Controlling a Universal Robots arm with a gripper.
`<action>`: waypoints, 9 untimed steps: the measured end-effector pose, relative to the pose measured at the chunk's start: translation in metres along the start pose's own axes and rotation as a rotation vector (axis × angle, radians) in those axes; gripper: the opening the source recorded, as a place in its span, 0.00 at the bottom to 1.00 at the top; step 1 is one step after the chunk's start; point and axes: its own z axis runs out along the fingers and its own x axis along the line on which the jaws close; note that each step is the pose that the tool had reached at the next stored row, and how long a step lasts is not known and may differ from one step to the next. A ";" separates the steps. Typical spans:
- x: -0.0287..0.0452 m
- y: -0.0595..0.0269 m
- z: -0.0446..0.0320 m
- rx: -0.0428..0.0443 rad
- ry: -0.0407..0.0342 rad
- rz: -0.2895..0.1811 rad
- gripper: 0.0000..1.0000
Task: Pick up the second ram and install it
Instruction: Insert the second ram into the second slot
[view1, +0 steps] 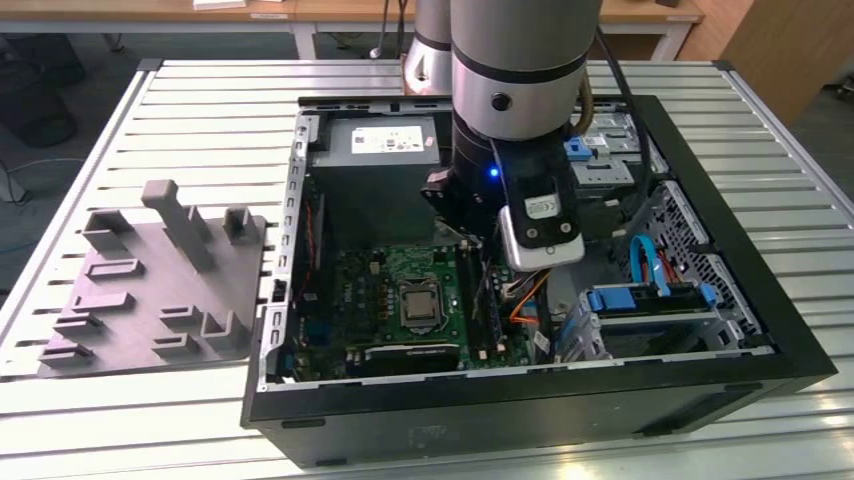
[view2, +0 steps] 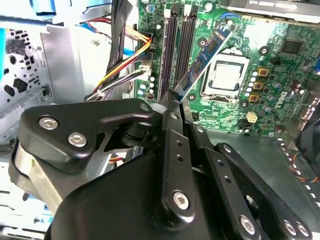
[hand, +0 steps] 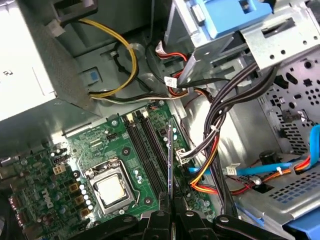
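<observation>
First wrist view: gripper (hand: 172, 202) clamps the second ram (hand: 170, 160) — best squared over memory slots (view1: 471, 295) (three o'clock of socket (view1: 418, 300), exterior view).

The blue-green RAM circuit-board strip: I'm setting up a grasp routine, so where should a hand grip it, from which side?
Probably across its two flat faces, as the hand pinches the blue-green RAM circuit-board strip, from the side away from the green motherboard. It is thin, and this leaves its far edge free for the long black memory slots.
</observation>
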 end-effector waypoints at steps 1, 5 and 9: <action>0.0000 0.0000 0.0000 0.0007 -0.0010 0.011 0.14; 0.0000 0.0000 0.0000 0.0043 -0.0055 0.061 0.14; -0.0001 0.0000 0.0001 0.0067 -0.0085 0.094 0.14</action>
